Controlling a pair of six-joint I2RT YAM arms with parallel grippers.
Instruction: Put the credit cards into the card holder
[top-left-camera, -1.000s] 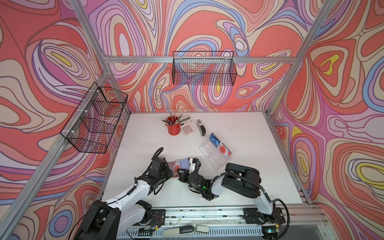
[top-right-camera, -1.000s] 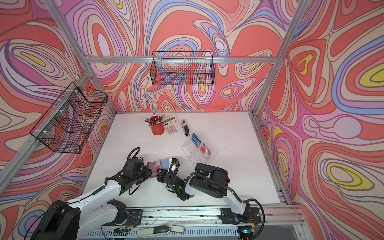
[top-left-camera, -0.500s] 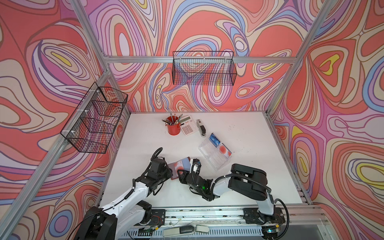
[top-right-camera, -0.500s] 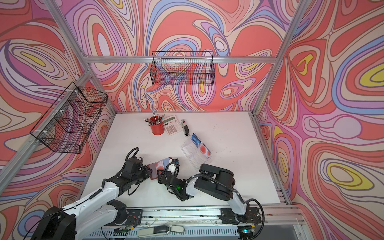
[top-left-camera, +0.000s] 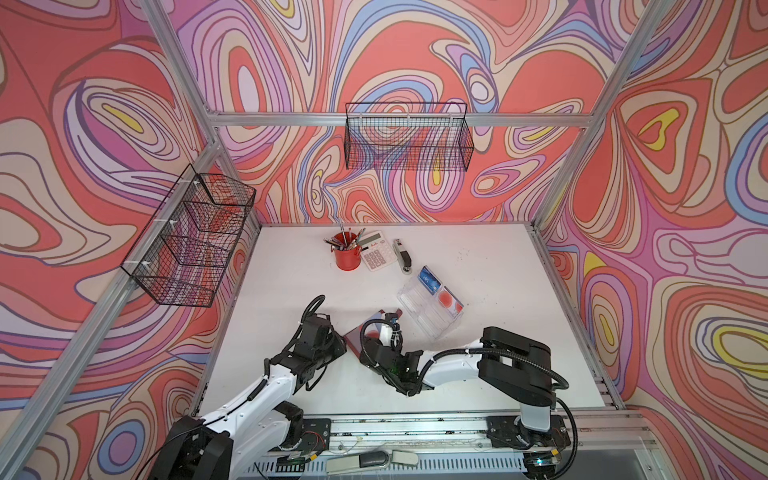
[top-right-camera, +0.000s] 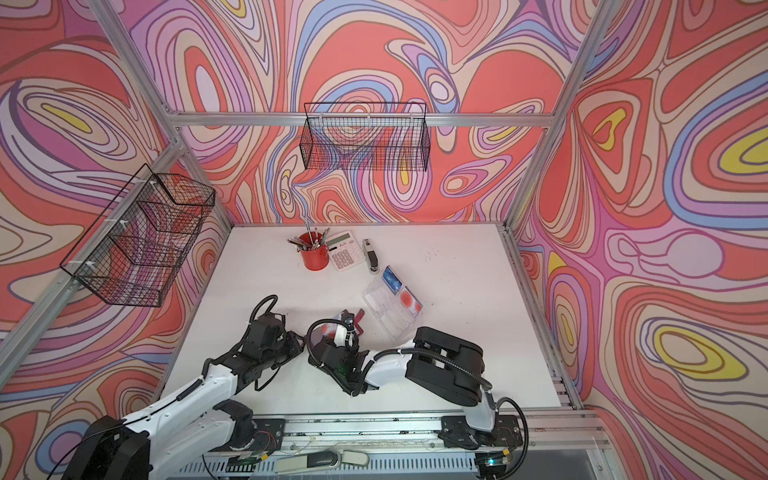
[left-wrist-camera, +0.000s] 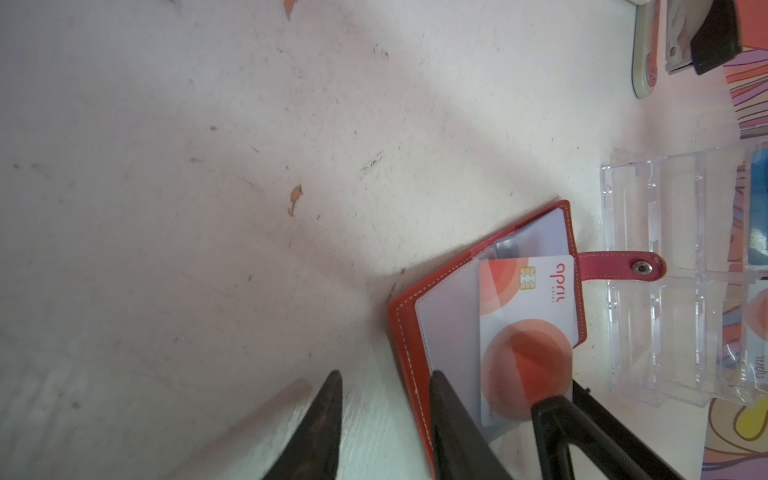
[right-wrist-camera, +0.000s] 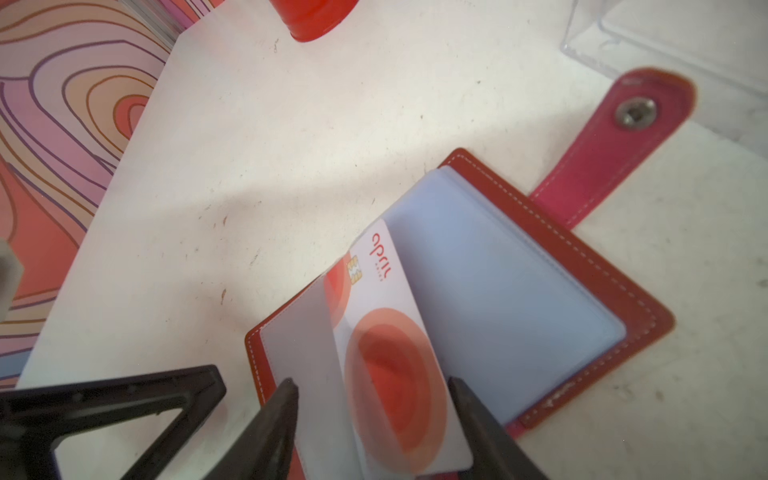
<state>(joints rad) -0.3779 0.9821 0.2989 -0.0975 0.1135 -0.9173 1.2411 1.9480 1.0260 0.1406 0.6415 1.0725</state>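
The red card holder (left-wrist-camera: 409, 332) lies open on the white table, its snap tab (right-wrist-camera: 633, 112) pointing toward the clear tray. One pale credit card (right-wrist-camera: 390, 365) with a red-orange circle sits partly inside a clear sleeve, its end sticking out. My right gripper (right-wrist-camera: 372, 381) is open, its fingers straddling that end without touching it. My left gripper (left-wrist-camera: 386, 376) is open too, with its fingers just by the holder's left edge. In both top views the holder (top-left-camera: 355, 334) (top-right-camera: 359, 318) lies between the two grippers. More credit cards, blue (top-left-camera: 428, 282) and pale (top-left-camera: 446, 298), rest in the tray.
The clear acrylic tray (top-left-camera: 424, 320) stands just right of the holder. A red pencil cup (top-left-camera: 347, 257), a calculator (top-left-camera: 377, 251) and a stapler (top-left-camera: 402, 251) sit at the back of the table. Wire baskets (top-left-camera: 407, 139) hang on the back and left walls.
My right gripper has opened and let go of the pale card, which stays in the sleeve. My left gripper's jaws have widened a little. The holder now lies flatter on the table.
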